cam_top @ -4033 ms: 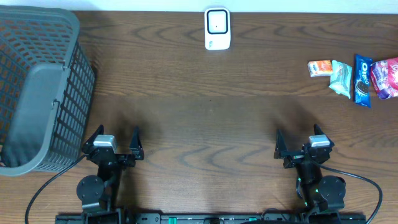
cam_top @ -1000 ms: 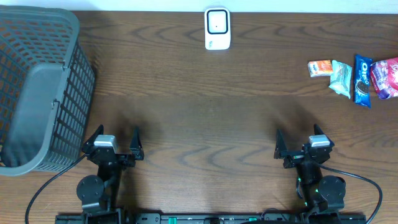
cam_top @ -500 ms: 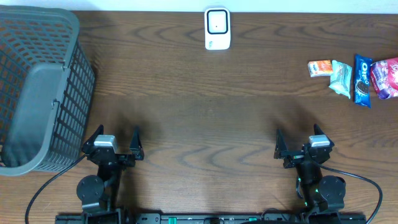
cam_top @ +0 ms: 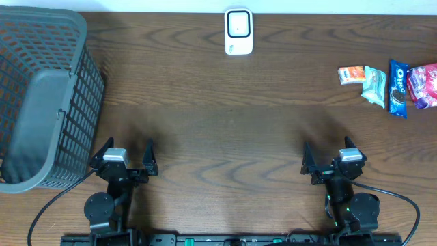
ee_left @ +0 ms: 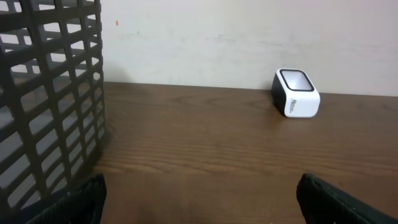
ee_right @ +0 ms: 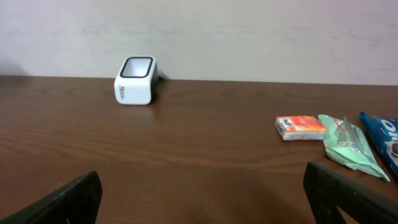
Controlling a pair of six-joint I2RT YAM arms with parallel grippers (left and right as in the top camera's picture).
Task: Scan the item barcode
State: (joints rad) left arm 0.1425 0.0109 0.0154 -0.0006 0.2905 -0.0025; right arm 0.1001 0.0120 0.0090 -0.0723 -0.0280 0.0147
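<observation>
Plainly, both claws stand spread wide with nothing between their fingers. The left claw (cam_top: 128,145) is held up above the near edge of the dark brown wood-grain tabletop (cam_top: 225,123), just beside the near corner of the tall grey plastic lattice basket (cam_top: 75,102) that fills the left side. The right claw (cam_top: 328,148) sits at the near edge on the right, well apart from everything else. The small white boxy barcode scanner (cam_top: 238,31), with a dark-framed window on top, stands at the far edge near the middle. The items to be scanned lie in a row at the far right: a small orange carton (cam_top: 351,74), a mint-green crinkled packet (cam_top: 374,85) just beside it, a blue Oreo biscuit packet (cam_top: 398,89), and a pink-and-purple wrapper (cam_top: 423,85) at the picture's edge. All four lie well apart from the scanner and from both claws.
</observation>
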